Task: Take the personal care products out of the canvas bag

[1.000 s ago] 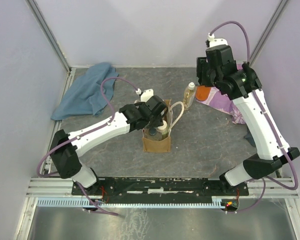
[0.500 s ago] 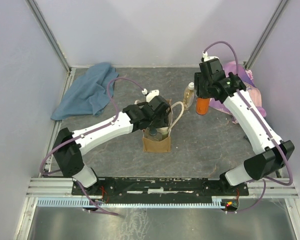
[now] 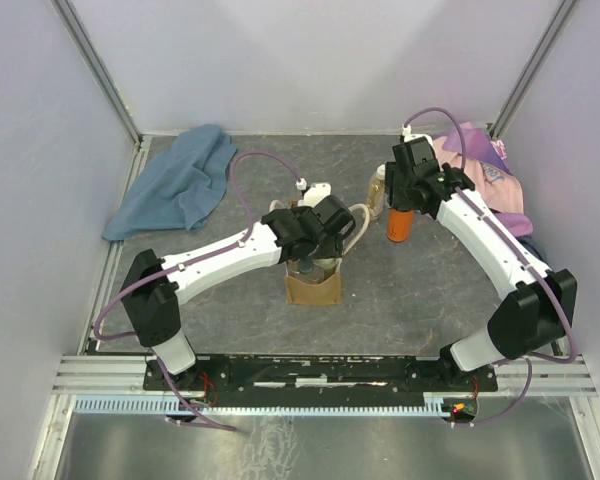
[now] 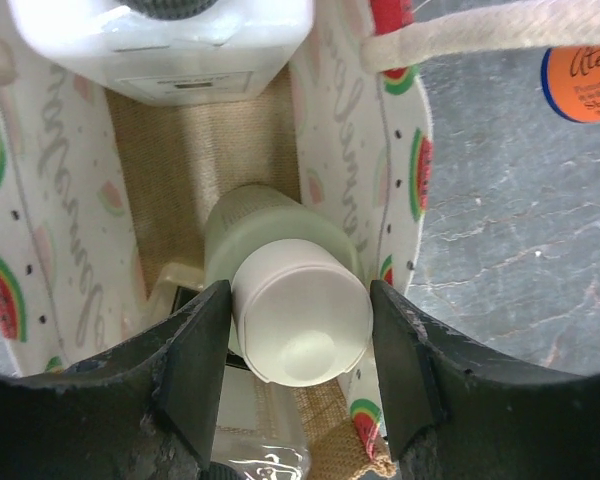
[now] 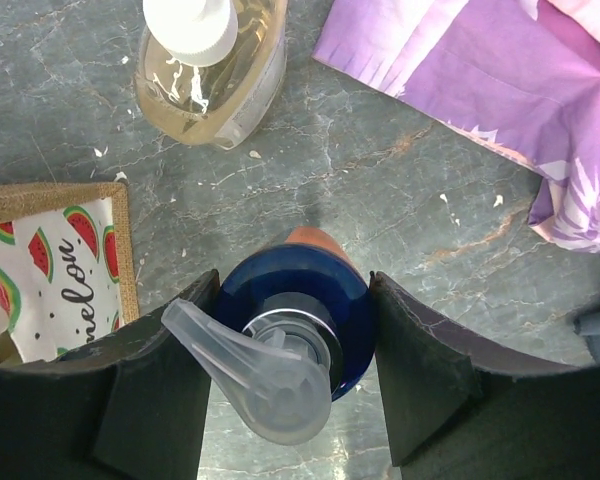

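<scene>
In the middle of the top view stands the small tan-brown boxy canvas bag with cream loop handles. The left gripper is down in its mouth. Its jaws are open only as wide as the cream cap of a pale green round bottle, and they appear to press on both sides of this cap.

To do this step well, I think the arm should lift straight up and slowly. The bag is light and may rise with the bottle, and the cream handle lies close at the upper right.

Inside the bag there is also a white rectangular bottle with dark cap, at the top of the left wrist view. Something clear lies lower, but I cannot tell what it is.

To the right of the bag, the right gripper clamps the blue cap of an orange pump bottle. This bottle is still being lowered to the grey table, near a clear bottle of amber liquid.
</scene>
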Robot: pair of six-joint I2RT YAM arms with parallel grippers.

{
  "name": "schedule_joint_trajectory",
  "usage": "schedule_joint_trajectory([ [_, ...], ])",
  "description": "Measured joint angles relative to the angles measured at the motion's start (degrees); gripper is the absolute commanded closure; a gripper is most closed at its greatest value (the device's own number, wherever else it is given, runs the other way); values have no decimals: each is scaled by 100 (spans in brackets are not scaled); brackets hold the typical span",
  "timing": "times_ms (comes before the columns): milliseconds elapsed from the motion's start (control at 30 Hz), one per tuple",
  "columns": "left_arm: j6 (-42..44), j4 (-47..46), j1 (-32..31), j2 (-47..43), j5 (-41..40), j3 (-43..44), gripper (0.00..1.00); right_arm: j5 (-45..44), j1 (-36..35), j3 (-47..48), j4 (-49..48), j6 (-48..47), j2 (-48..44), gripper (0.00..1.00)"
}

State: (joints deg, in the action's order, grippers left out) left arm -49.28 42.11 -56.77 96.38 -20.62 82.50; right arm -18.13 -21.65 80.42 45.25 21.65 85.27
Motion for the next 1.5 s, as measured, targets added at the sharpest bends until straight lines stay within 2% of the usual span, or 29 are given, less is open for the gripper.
schedule_joint_trajectory([
  [67, 7, 114, -26, 11, -114, 0, 47, 17, 4, -127, -127, 33, 2, 58],
  [233, 20, 234, -61, 55, -225, 46, 77, 48, 17, -470, -551, 153, 9, 58],
  [300, 17, 251, -70, 55, -243, 48, 93, 59, 24, -623, -730, 210, 37, 58],
  [333, 17, 256, -70, 55, -249, 48, 97, 61, 28, -675, -800, 229, 72, 58],
  [567, 15, 433, -81, 57, -334, 160, 97, 81, 33, -960, -1279, 275, 446, 54],
  [700, 20, 1139, -94, 236, -400, 636, 97, 85, 35, -1075, -1462, 271, 557, 49],
  [867, 76, 2041, -101, 577, -573, 1606, 97, 94, 35, -1130, -1611, 273, 557, 31],
  [1067, 138, 2730, -122, 612, -695, 2581, 97, 61, 35, -1137, -1620, 310, 551, 4],
  [1267, 234, 3499, -122, 802, -881, 3696, 97, 144, 33, -1222, -1569, 297, 105, 5],
  [1400, 343, 3950, -120, 979, -1060, 4627, 97, 531, 28, -1235, -1523, 304, -719, 9],
  [1500, 385, 4100, -98, 951, -1115, 4962, 97, 1067, 28, -1235, -1534, 334, -1320, 11],
])
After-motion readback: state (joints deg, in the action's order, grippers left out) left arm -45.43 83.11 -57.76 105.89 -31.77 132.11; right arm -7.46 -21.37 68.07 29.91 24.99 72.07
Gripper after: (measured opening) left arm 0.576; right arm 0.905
